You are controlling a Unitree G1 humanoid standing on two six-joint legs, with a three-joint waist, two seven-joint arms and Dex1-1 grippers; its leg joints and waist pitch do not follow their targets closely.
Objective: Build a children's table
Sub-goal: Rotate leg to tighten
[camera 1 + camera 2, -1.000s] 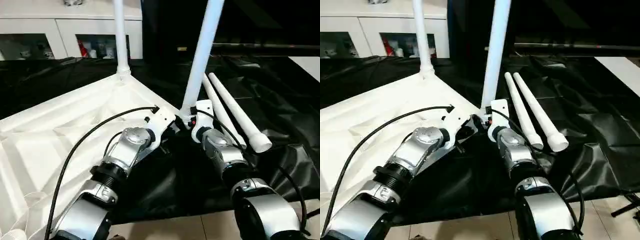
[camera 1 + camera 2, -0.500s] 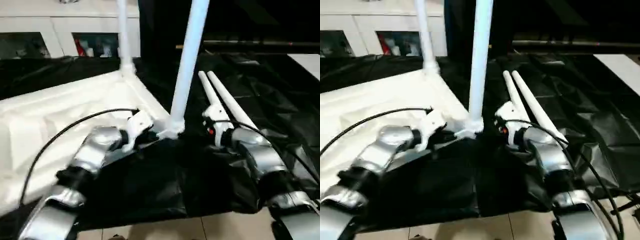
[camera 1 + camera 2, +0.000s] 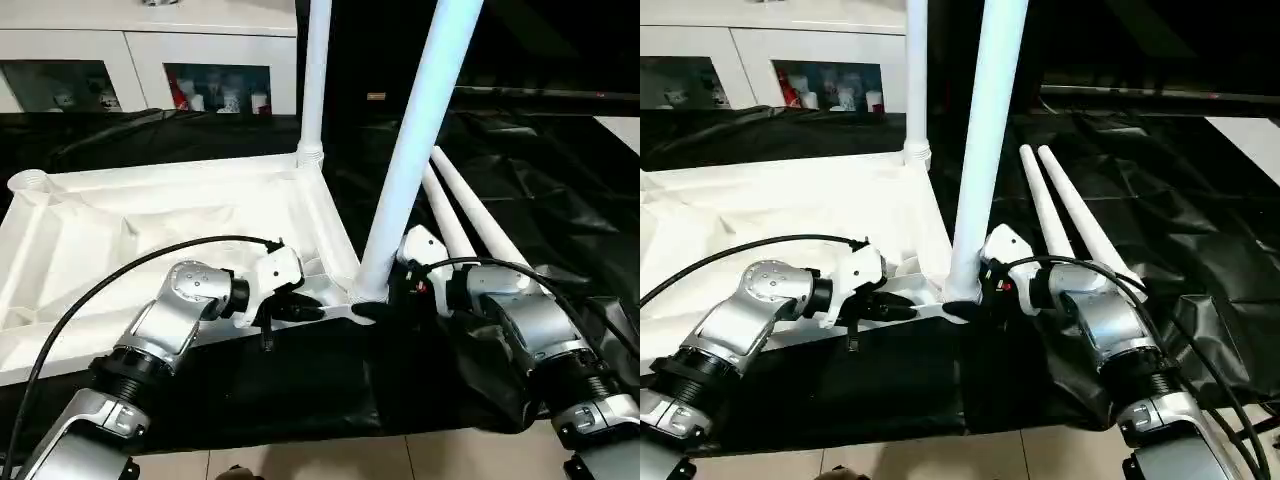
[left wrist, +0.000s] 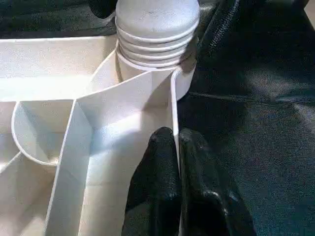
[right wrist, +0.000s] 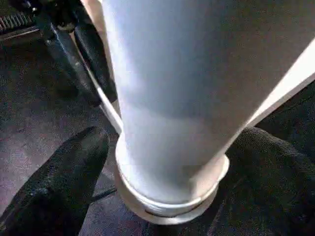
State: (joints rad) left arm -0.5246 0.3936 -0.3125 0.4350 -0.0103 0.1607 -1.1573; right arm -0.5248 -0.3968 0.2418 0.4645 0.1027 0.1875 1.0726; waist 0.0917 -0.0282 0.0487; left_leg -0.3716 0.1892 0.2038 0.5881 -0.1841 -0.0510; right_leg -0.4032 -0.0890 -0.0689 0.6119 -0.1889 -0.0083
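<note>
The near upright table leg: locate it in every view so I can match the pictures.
Left eye view: near upright leg, right of centre.
Right eye view: left of centre.
Left wrist view: ribbed base in its corner socket.
Right wrist view: large, between the right pincer's fingers.
Shared landmark: that corner socket.

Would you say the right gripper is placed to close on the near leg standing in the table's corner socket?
Probably yes. The right gripper is open with a finger on either side of the near leg, just above the corner socket, and nothing else lies between them.
</note>
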